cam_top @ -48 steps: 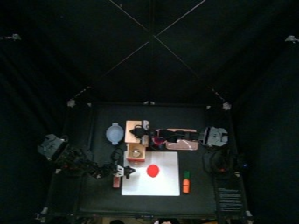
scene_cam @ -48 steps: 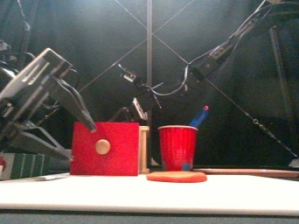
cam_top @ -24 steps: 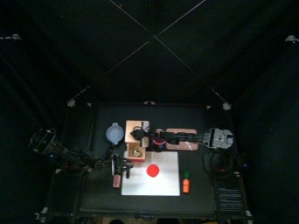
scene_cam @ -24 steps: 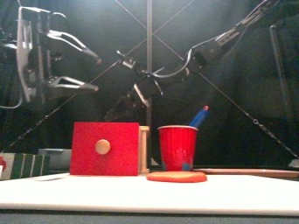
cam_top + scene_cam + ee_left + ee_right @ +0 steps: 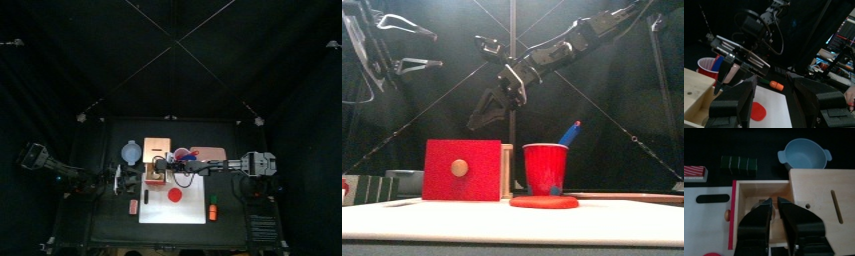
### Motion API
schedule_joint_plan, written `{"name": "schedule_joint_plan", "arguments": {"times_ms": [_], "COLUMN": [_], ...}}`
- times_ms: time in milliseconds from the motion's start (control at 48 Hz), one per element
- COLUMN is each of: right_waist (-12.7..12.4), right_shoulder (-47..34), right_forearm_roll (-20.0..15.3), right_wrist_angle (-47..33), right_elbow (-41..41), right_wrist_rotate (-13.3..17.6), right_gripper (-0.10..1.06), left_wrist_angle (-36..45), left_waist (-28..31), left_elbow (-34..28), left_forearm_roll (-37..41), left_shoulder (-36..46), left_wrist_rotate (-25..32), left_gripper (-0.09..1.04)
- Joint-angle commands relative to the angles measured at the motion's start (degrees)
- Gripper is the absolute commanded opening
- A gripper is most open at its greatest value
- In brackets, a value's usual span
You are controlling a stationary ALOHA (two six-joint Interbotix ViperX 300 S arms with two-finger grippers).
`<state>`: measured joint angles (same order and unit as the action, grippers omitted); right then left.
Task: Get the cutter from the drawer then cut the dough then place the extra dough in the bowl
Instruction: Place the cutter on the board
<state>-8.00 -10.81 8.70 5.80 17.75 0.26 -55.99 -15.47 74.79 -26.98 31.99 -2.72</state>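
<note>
The pale wooden box (image 5: 158, 147) (image 5: 821, 193) has its drawer (image 5: 759, 190) pulled out, with the red drawer front (image 5: 460, 170) facing the table's front. My right gripper (image 5: 775, 203) (image 5: 478, 120) hangs above the drawer, pointing down into it, its jaws a little apart. The round cutter lies in the drawer under its tips, partly hidden. A flat red dough disc (image 5: 174, 197) (image 5: 544, 202) lies on the white cutting board (image 5: 195, 188). The blue-grey bowl (image 5: 130, 152) (image 5: 806, 154) stands left of the box. My left gripper (image 5: 433, 50) (image 5: 775, 91) is raised at the left, open and empty.
A red cup (image 5: 545, 168) holding a blue knife stands right of the box. An orange toy (image 5: 211, 211) lies at the board's right edge. Dark green sushi blocks (image 5: 739, 163) and a red-and-white toy (image 5: 694, 172) lie left of the board.
My left gripper rose up to the left. The right arm swung over the open drawer and its jaws parted.
</note>
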Motion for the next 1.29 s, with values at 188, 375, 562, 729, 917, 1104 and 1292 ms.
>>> {"name": "schedule_joint_plan", "arguments": {"times_ms": [188,375,562,729,917,1104,1292], "right_waist": [0.0,0.0,0.09,0.18,0.35,0.35,0.79], "right_shoulder": [0.09,-1.93,-3.08,-4.22,-4.83,-3.08,-2.81], "right_forearm_roll": [-2.64,-2.72,-3.16,-3.16,-3.08,-2.46,-2.46], "right_wrist_angle": [0.35,1.32,1.41,1.41,2.37,4.48,4.75], "right_elbow": [-0.44,-0.97,-1.85,-2.37,-3.52,-4.31,-5.54], "right_wrist_rotate": [0.18,0.09,0.09,0.09,0.18,0.0,-0.18], "right_gripper": [0.75,0.75,0.75,0.75,0.75,0.75,0.75], "left_wrist_angle": [-0.35,-0.35,-0.35,-0.35,-0.09,-0.09,0.09], "left_waist": [2.11,2.72,3.08,3.16,3.08,3.16,3.16], "left_elbow": [0.7,1.14,1.23,1.67,2.02,2.02,2.02], "left_forearm_roll": [0.53,0.44,0.0,-0.97,-1.93,-1.93,-2.37], "left_shoulder": [3.69,3.69,3.69,3.69,3.69,3.69,3.69], "left_wrist_rotate": [3.52,3.34,3.25,3.25,3.08,3.08,3.08], "left_gripper": [0.86,0.86,0.86,0.86,0.86,0.86,0.86]}}
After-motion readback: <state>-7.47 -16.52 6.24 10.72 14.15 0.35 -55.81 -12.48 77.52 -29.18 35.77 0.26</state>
